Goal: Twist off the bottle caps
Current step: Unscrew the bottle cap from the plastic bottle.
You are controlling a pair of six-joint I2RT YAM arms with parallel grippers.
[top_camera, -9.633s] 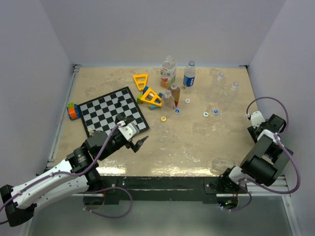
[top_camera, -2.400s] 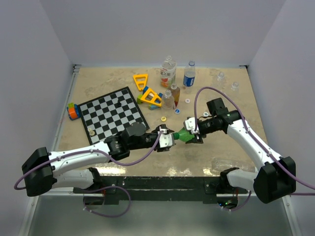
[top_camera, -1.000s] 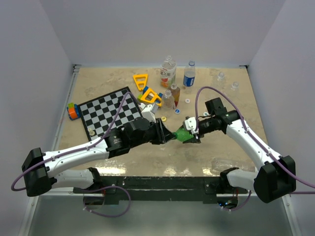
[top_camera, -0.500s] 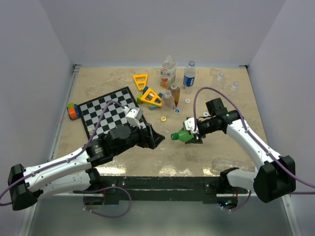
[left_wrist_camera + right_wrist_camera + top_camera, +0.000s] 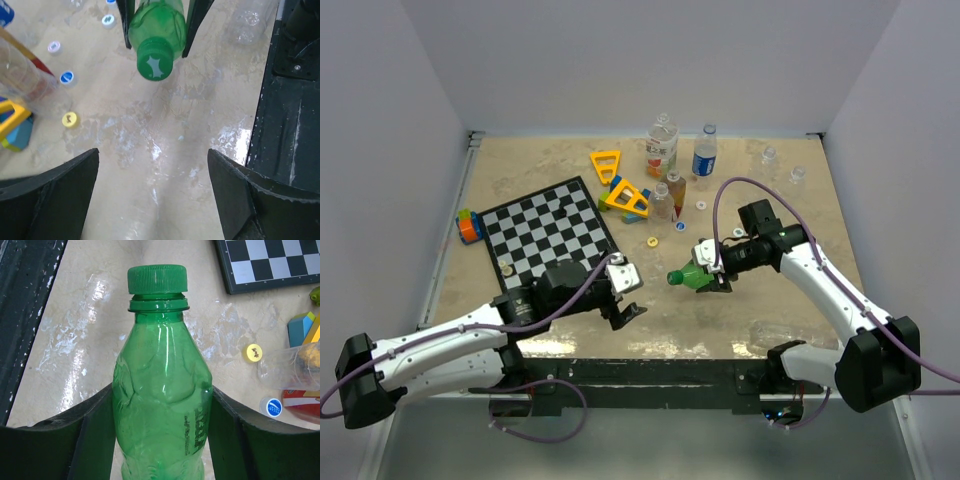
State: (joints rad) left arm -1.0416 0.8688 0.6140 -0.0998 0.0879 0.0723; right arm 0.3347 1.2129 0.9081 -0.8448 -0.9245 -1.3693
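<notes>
Left gripper [image 5: 626, 297] has let go of the green cap [image 5: 153, 66] and drawn back, jaws wide open, to the left of the green bottle [image 5: 694, 277]. Right gripper [image 5: 712, 266] clamps that bottle sideways in the air, cap still on. Just beyond the bottle lie loose caps [image 5: 651, 241]. Farther beyond are standing bottles [image 5: 662, 145]. Risk: a skewed re-grip could slip off the cap, or twist the soft bottle in its clamp.
</notes>
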